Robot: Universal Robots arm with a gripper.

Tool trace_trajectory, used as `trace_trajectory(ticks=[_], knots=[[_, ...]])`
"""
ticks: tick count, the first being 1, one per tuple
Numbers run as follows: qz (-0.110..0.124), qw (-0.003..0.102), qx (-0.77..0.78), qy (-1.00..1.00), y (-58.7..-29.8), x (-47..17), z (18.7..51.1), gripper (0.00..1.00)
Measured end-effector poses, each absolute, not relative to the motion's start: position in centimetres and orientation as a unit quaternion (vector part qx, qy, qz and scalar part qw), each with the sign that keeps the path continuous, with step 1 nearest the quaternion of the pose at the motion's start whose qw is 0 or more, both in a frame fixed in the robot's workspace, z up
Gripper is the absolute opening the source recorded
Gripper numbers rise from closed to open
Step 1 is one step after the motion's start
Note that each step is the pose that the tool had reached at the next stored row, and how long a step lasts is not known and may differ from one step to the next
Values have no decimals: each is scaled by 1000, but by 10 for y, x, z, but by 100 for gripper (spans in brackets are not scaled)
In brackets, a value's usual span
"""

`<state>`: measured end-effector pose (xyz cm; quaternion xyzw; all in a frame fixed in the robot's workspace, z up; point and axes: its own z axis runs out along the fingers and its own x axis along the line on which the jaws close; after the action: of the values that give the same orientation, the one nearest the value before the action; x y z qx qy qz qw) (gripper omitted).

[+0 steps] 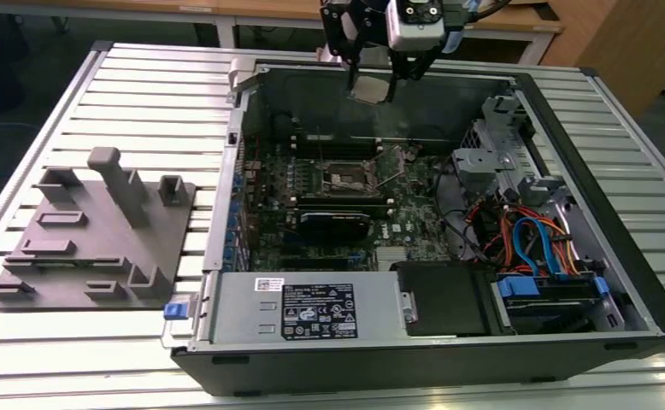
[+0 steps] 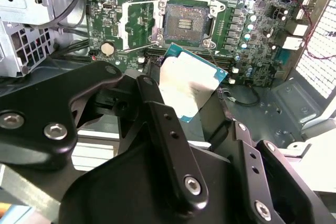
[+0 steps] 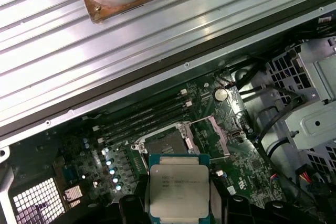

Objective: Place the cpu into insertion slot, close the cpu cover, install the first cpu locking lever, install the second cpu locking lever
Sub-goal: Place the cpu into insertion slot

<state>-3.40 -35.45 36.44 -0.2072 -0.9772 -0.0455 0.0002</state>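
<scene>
The tool point(image 2: 185, 98) is pinching the cpu point(image 2: 189, 82) by two opposite edges, one dark finger on each side. The pale metal face of the chip is bare between them. In the first wrist view the same hold shows, with the cpu point(image 3: 179, 190) flat-on to the camera.

The insertion slot point(image 2: 185, 22) lies below the chip and well apart from it, down on the motherboard point(image 2: 247, 30). Its dark square of contacts is uncovered. The cpu cover point(image 2: 137, 24) is folded back just beside the slot, so nothing lies over the opening. In the exterior view the tool point(image 1: 376, 79) hangs over the far wall of the computer case point(image 1: 424, 376). There the insertion slot point(image 1: 350, 178) sits lower, nearer the camera and a little toward the exterior view's left. I judge the chip is tilted and turned somewhat against the slot's edges, so it would need squaring as well as lowering.

The open case lies on its side on a ribbed metal table point(image 1: 150, 94). A grey fixture plate point(image 1: 93, 235) rests on the table at the exterior view's left. Beyond the table stand pieces of wooden furniture point(image 1: 612, 51) on a dark floor.
</scene>
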Motion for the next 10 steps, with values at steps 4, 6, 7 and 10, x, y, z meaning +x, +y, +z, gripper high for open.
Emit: trace_trajectory(ticks=[4, 6, 7, 10], knots=[[-46, 0, -212, -976, -354, -34, 364, 54], [-46, 0, -218, -975, -354, -34, 364, 54], [-46, -1, -222, -974, -354, -34, 364, 54], [-45, -1, -241, -969, -354, -34, 364, 54]])
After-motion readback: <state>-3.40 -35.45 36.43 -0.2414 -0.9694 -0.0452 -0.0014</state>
